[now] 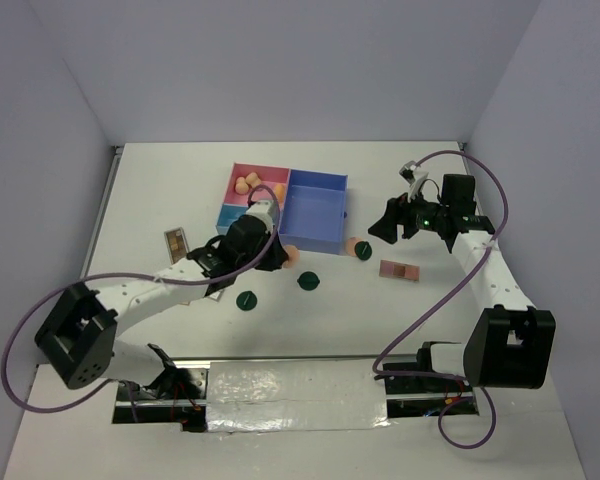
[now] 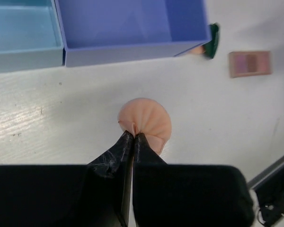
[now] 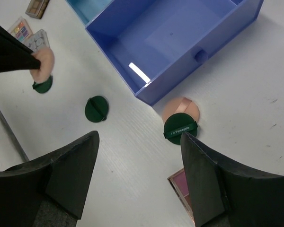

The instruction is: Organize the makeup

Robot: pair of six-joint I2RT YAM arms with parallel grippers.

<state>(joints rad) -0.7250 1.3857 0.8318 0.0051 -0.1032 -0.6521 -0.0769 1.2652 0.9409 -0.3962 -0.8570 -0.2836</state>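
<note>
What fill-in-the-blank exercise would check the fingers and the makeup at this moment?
1. The left fingers are ____ on a round peach puff.
2. The right fingers are ____, holding nothing.
3. The peach sponges lie in the tray's ____ compartment.
Missing words: shut; open; pink.

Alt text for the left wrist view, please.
The left gripper pinches the near edge of a round peach puff over the white table. Beyond it stands the periwinkle-and-blue plastic compartment tray, with a dark green round puff at its corner and a flat pink eyeshadow palette nearby on the table.
</note>
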